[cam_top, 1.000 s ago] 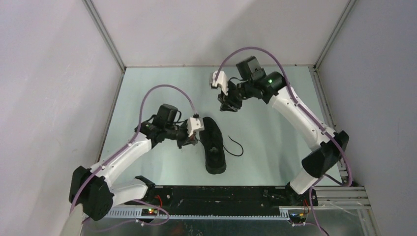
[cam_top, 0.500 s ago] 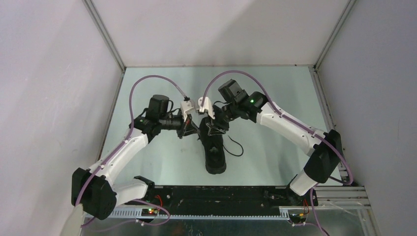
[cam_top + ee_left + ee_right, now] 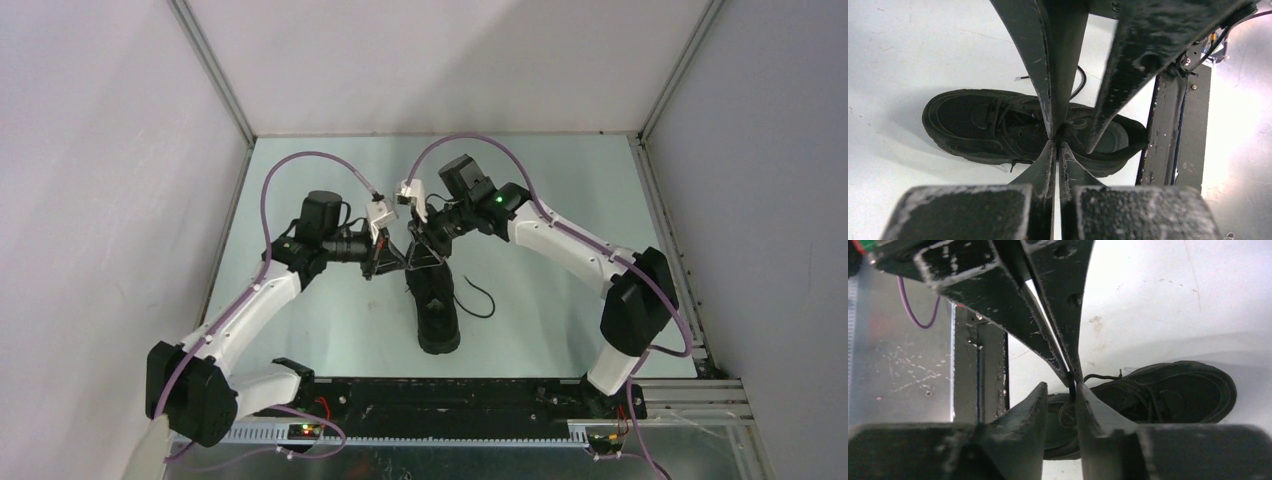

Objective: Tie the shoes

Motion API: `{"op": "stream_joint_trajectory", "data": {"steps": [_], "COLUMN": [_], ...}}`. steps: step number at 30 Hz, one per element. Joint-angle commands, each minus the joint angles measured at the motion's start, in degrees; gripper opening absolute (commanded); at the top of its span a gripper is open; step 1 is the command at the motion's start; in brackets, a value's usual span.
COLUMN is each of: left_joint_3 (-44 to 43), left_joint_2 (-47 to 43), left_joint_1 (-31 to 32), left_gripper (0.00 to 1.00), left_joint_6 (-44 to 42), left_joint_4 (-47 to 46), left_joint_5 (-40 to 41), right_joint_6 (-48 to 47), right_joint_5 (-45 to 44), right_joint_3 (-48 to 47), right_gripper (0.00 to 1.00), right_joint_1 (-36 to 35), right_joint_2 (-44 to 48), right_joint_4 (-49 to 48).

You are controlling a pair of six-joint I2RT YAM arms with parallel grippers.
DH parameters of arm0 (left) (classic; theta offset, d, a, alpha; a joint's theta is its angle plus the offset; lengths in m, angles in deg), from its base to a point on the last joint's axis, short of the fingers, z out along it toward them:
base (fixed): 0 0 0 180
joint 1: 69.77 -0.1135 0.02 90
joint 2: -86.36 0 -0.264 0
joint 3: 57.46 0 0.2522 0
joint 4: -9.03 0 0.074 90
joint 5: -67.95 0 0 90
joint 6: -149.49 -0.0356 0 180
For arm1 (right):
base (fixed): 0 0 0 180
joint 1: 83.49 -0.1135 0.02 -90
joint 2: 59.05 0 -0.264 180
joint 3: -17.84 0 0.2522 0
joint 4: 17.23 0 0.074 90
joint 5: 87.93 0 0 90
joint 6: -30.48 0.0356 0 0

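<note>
- Pale worktop [image 3: 540, 180], walled on three sides.
- Shoe [image 3: 438, 318]: black, upright at worktop centre, heel toward the arm bases, under both pincers.
- Right pincer [image 3: 1060, 390]: jaws apart, set either side of the left's tips.
- Left pincer [image 3: 1057, 148]: closed on a lace.
- Lace [image 3: 1071, 390]: thin black strand hanging from the left tips, beside one right finger.

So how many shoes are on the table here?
1. A black sneaker lies on the table, heel toward the arm bases, with the left gripper and right gripper above it. No second shoe shows.
</note>
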Motion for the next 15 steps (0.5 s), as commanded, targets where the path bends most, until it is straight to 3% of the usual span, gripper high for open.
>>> {"op": "stream_joint_trajectory", "data": {"steps": [1, 9, 10, 13, 15], "left_joint_3": [0.02, 0.40, 0.38, 1.01, 2.94], "left_joint_2": [-1.10, -1.09, -1.09, -1.57, -2.46], "left_joint_1": [-0.40, -0.40, -0.36, -0.53, -0.95], "left_gripper": [0.01, 0.03, 0.06, 0.31, 0.41], "left_joint_6": [0.97, -0.14, -0.10, 1.53, 4.90], "left_joint_4": [-2.06, -1.52, -1.50, -2.21, -5.17], "left_joint_5": [-2.31, -2.27, -2.12, 0.27, 1.56], "right_joint_6": [4.27, 5.46, 5.59, 7.37, 10.32], "right_joint_5": [3.38, 3.79, 3.84, 3.33, 2.33], "right_joint_3": [-0.71, -0.53, -0.40, -0.36, -0.20], "right_gripper": [0.25, 0.00, 0.00, 0.00, 0.00], "right_joint_1": [0.25, 1.28, 1.39, 2.00, 2.71], "right_joint_2": [-1.05, -1.28, -1.18, -0.54, -0.13], "right_joint_4": [-3.56, -4.38, -4.50, -5.63, -7.56]}}
